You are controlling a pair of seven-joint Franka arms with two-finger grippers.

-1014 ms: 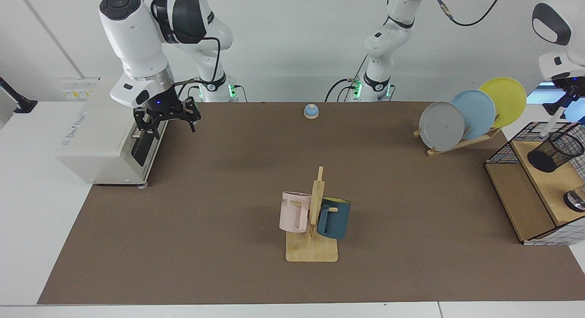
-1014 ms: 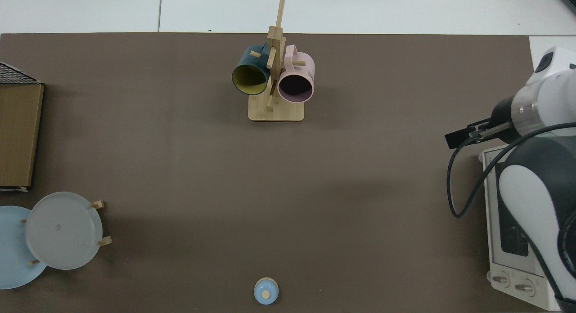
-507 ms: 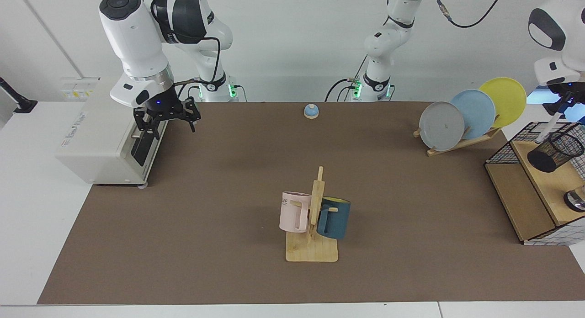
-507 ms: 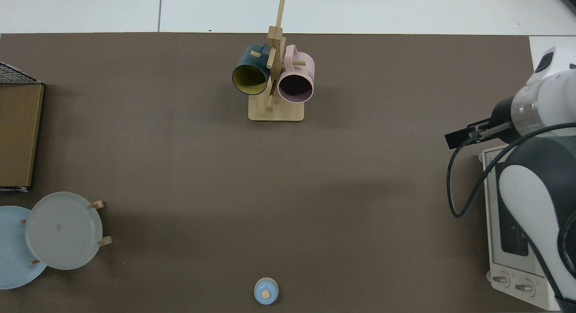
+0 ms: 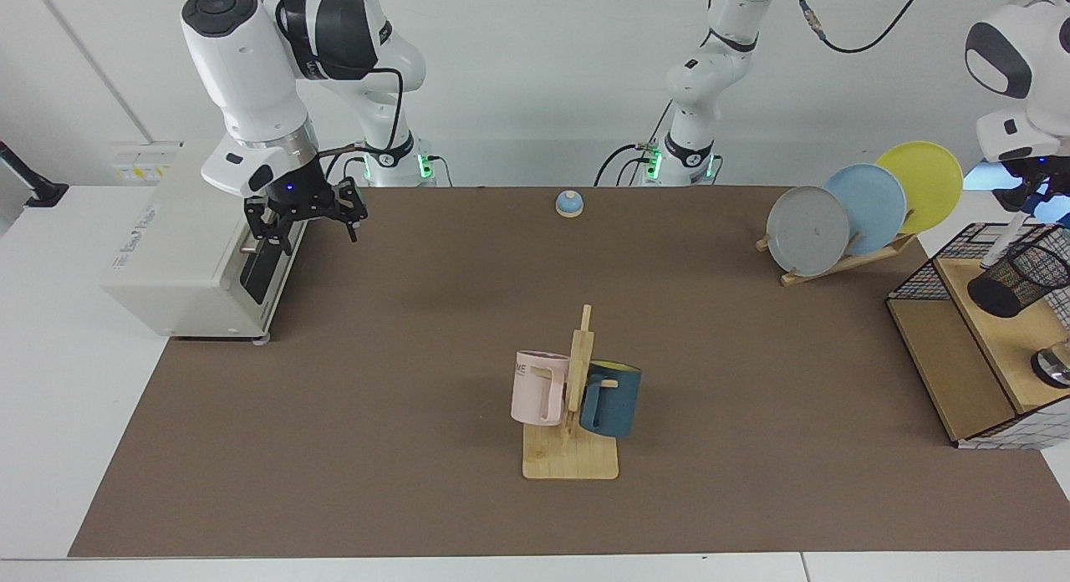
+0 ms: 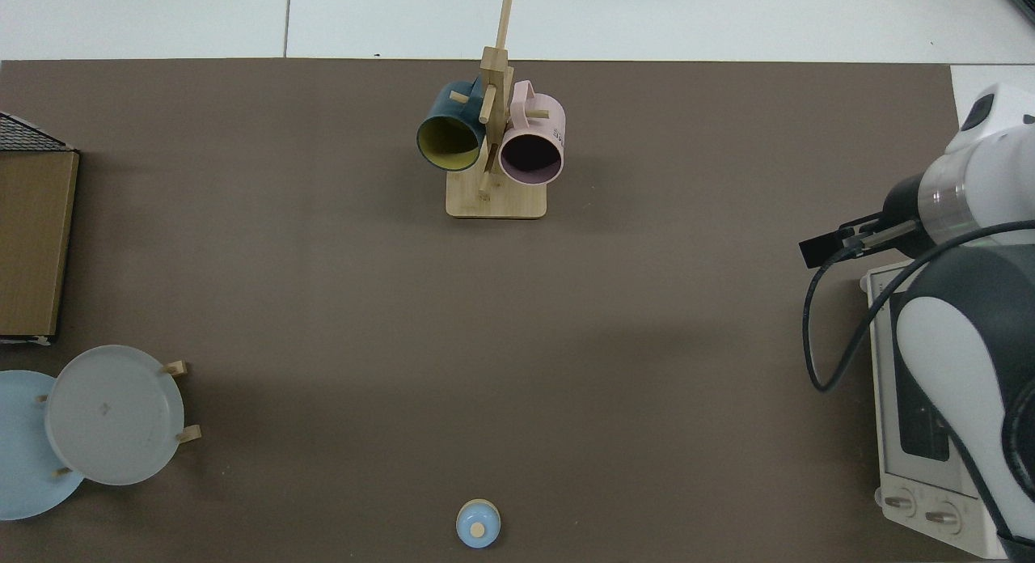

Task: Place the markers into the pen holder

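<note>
One marker (image 5: 1001, 241) stands in the holder (image 5: 1018, 278), pinched by the left claw (image 5: 1021, 207); right claw (image 5: 305, 216) waits spread.

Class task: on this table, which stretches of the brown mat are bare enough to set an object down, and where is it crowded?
Bare: between the mug rack and the toaster oven; between the rack and the bell. Crowded: the plate rack, wire basket and pen holder corner.

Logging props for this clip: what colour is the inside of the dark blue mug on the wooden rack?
Yellow-green inside the dark blue mug, clearest in the top view.
</note>
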